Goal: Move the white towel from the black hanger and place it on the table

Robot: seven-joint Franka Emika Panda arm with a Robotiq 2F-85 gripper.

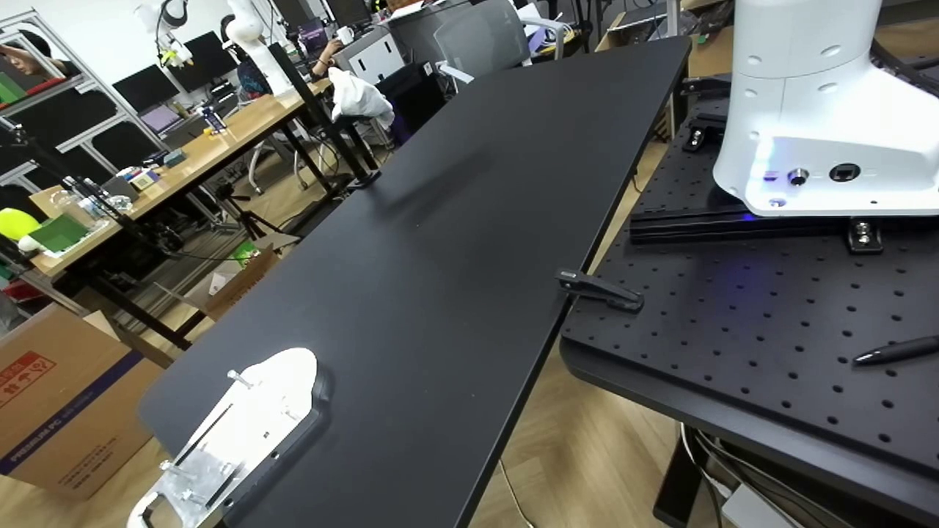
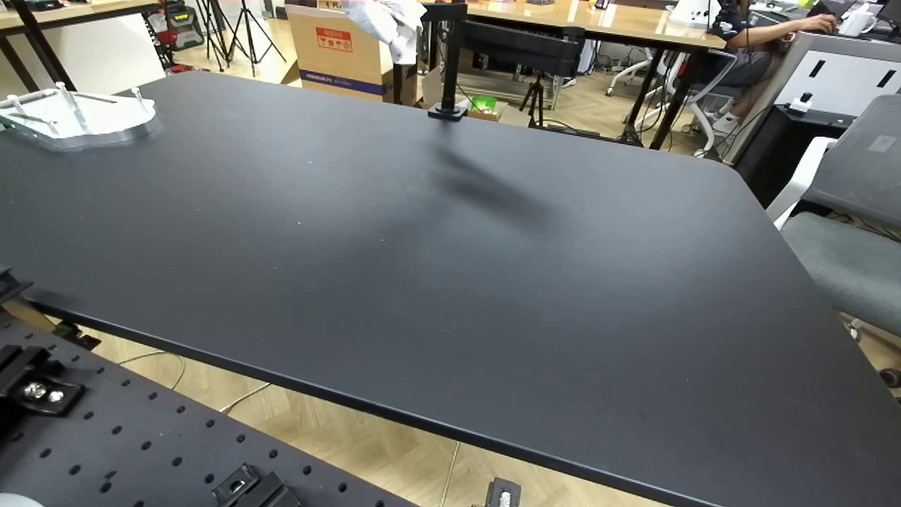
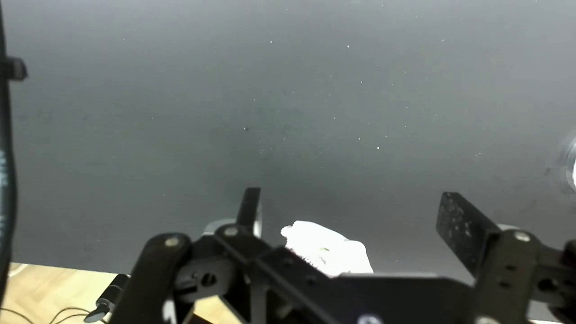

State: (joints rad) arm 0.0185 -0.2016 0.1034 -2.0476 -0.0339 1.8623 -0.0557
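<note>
Wrist view: fingers (image 3: 463,229) spread wide; white towel (image 3: 330,247), partly hidden, shows between them, apart from both.

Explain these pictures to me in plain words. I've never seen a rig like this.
The white machine in an exterior view is the base of a robot arm, mounted on a board full of holes beside a black table. Two pictures come from cameras outside the robot; the close-up comes from its wrist. On the table sits a white-topped fixture with pegs. At the table's edge, a white towel hangs from a black hanger. Nothing is held: the end effector has its fingers wide apart, and the towel shows between them in the wrist view.
</note>
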